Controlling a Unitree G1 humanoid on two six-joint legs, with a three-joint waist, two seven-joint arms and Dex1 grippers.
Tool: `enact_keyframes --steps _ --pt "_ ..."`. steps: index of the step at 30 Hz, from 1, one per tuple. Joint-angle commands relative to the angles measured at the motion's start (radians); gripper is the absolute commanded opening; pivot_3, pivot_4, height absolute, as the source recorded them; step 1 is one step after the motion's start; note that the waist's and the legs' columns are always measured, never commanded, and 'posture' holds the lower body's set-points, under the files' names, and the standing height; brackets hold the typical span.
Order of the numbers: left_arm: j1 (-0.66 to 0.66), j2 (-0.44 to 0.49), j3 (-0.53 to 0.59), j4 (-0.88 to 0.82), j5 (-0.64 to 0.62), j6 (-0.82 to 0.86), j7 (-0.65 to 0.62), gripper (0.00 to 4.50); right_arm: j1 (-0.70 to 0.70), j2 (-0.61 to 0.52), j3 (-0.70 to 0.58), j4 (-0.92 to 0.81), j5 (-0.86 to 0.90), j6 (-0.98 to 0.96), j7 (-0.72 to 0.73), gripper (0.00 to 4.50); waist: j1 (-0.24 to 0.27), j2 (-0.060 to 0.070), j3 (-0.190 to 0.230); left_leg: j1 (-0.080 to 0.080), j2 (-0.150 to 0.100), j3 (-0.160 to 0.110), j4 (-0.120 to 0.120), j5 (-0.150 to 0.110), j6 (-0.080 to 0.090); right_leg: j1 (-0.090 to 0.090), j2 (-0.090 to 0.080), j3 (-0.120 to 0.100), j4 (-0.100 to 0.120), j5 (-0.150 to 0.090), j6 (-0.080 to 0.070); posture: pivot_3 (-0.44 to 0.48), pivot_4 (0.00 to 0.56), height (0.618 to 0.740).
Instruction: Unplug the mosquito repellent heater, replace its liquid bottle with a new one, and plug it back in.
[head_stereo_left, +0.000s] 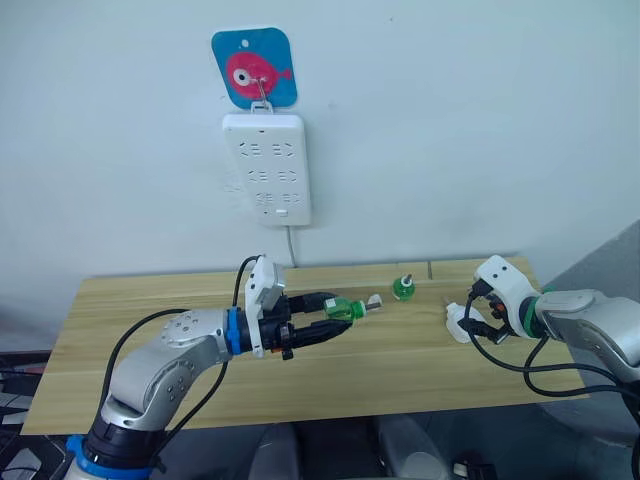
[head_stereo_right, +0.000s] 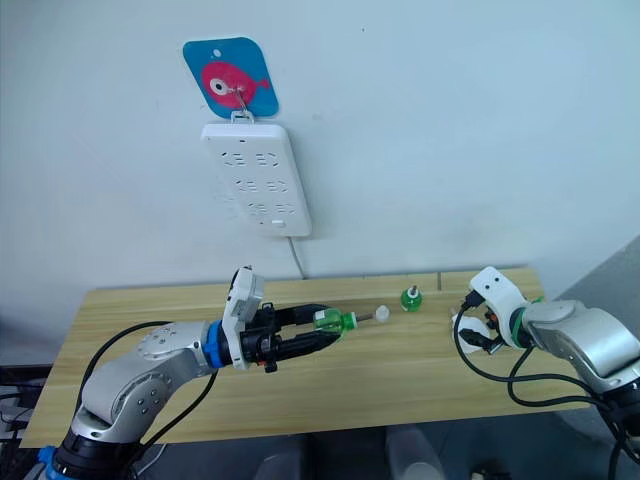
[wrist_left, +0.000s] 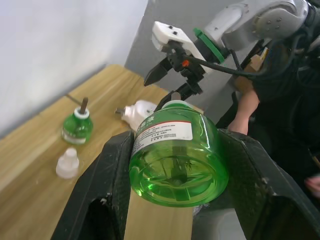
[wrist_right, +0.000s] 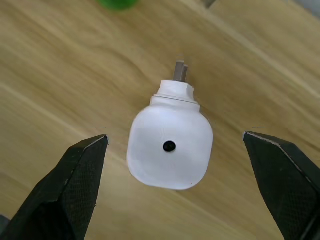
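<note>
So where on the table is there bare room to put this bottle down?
The table's left half is bare, as is the front strip ahead of the heater. The back middle is crowded: standing bottle and small cap.

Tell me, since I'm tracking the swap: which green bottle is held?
The capless green bottle clamped sideways in the left hand. The other green bottle stands upright on the table, free of either hand.

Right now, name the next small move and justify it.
Probably lower the open right gripper and close it on the small white plastic heater: it lies loose on the wooden table between the spread fingers, while the left gripper holds the green liquid bottle.
</note>
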Motion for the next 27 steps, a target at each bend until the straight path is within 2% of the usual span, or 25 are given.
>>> enact_keyframes --steps 1,11,25,27 --pt "0.027 -0.003 -0.003 -0.042 0.016 -0.043 -0.017 2.28 -0.039 0.006 0.015 0.042 -0.054 0.019 0.072 4.5 0.002 0.0 0.005 0.0 0.0 0.0 0.0 0.0 0.0 0.0 0.0 0.0 0.0 0.0 0.0 -0.168 0.268 0.74" --pt "0.088 -0.013 -0.024 -0.068 0.044 -0.082 -0.013 2.28 -0.074 0.053 0.046 0.156 -0.187 0.014 0.163 4.5 0.012 -0.002 0.033 0.0 0.0 0.0 0.001 0.0 0.0 0.0 -0.001 0.0 0.0 0.001 0.001 -0.146 0.291 0.74" --pt "0.098 -0.012 -0.028 -0.099 0.045 -0.072 0.009 2.28 -0.12 0.149 0.063 0.296 -0.317 -0.023 0.221 4.5 0.026 -0.003 0.04 0.0 0.0 0.0 0.001 0.0 0.0 0.0 -0.001 0.0 0.0 0.001 0.001 -0.119 0.288 0.74" --pt "0.095 -0.011 -0.027 -0.101 0.043 -0.069 0.01 2.28 -0.12 0.155 0.062 0.302 -0.33 -0.027 0.233 4.13 0.027 -0.003 0.041 0.0 0.0 0.0 0.001 0.0 0.0 0.0 -0.001 0.0 0.0 0.001 0.001 -0.117 0.283 0.74"
